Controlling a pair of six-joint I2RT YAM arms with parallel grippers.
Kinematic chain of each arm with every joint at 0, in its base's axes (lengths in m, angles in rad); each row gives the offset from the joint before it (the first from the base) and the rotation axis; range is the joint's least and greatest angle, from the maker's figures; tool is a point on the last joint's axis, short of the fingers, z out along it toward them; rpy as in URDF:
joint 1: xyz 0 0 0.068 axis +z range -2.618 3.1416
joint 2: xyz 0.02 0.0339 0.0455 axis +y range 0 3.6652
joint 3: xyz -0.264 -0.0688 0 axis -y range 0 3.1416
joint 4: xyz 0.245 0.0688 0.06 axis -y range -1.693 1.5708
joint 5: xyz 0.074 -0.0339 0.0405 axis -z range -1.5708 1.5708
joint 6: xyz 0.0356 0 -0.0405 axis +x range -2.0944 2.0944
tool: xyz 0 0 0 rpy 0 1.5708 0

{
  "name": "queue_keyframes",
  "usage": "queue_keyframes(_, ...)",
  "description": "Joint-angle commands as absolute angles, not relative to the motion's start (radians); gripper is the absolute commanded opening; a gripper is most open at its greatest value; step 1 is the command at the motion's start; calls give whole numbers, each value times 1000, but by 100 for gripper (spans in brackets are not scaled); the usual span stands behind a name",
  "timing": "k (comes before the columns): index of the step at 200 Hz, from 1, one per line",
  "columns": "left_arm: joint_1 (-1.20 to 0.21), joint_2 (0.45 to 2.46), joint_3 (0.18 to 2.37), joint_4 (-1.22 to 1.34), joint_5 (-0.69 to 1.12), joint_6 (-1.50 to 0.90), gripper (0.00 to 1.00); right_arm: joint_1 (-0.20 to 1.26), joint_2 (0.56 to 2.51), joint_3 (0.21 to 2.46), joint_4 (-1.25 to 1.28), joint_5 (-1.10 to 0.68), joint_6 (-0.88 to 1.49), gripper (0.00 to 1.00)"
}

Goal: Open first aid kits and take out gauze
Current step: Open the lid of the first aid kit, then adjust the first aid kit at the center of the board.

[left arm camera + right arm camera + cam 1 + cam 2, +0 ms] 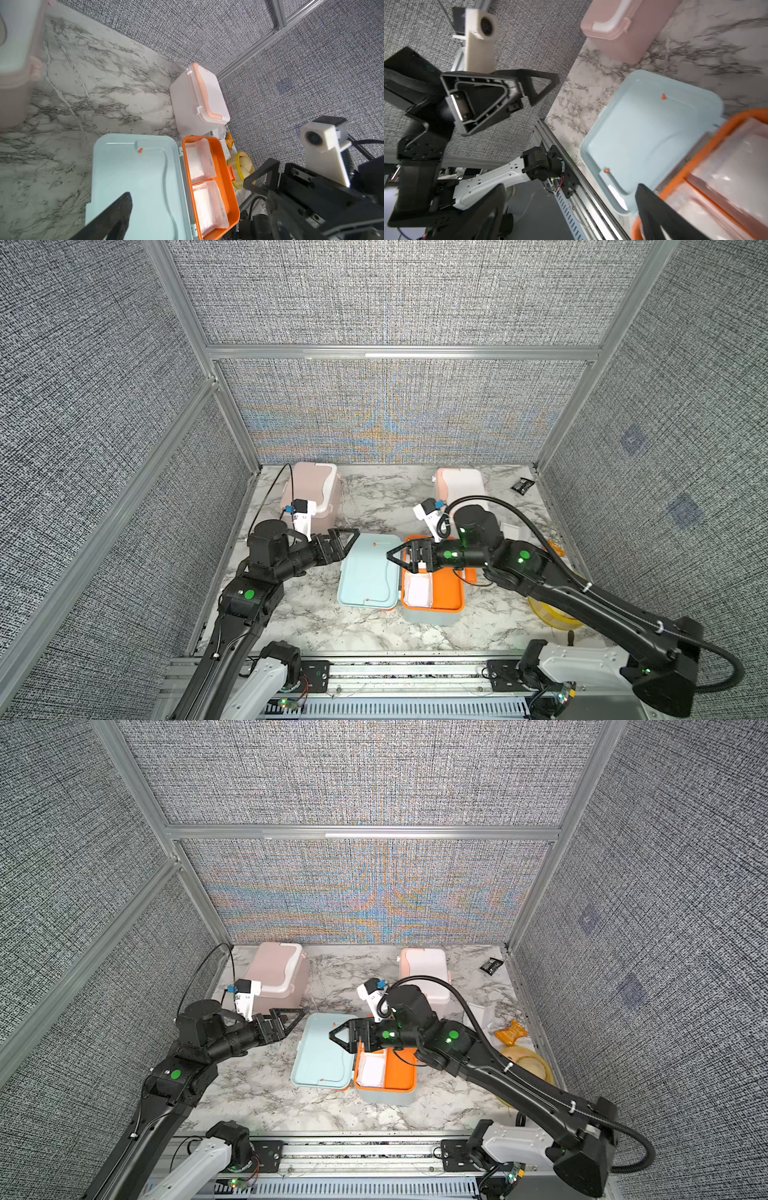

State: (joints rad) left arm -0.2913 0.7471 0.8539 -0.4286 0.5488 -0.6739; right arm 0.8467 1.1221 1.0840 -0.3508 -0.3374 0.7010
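Inside open kit (221, 160), seemingly clear-wrapped gauze (199, 164)

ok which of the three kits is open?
The light blue kit, front centre: lid flat open, gauze showing in its orange tray. The pink kit and white-peach kit behind are shut.

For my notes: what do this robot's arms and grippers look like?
Both the left arm and right arm are black with round green markers and white base links. The left gripper and right gripper have black triangular open-frame fingers. White camera mounts sit on the wrists; a thick black cable runs along the right arm.
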Motion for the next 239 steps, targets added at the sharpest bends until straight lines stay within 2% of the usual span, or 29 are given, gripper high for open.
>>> queue_keyframes(1,-290,748,870,-479,559,-633,100,786,1005,1004,-460,-253,681,99)
queue_keyframes(46,-380,766,830,-416,543,-683,100,610,806,830,-618,-205,661,98)
queue_keyframes(85,-579,850,797,-322,436,-721,100,553,783,778,-672,-193,657,97)
queue_keyframes(116,-677,919,764,-240,395,-749,100,522,774,707,-635,-224,680,99)
queue_keyframes(185,-725,968,732,-180,371,-762,99,491,840,655,-557,-274,693,99)
queue_keyframes(239,-727,976,726,-171,370,-762,100,487,909,542,-250,-551,812,99)
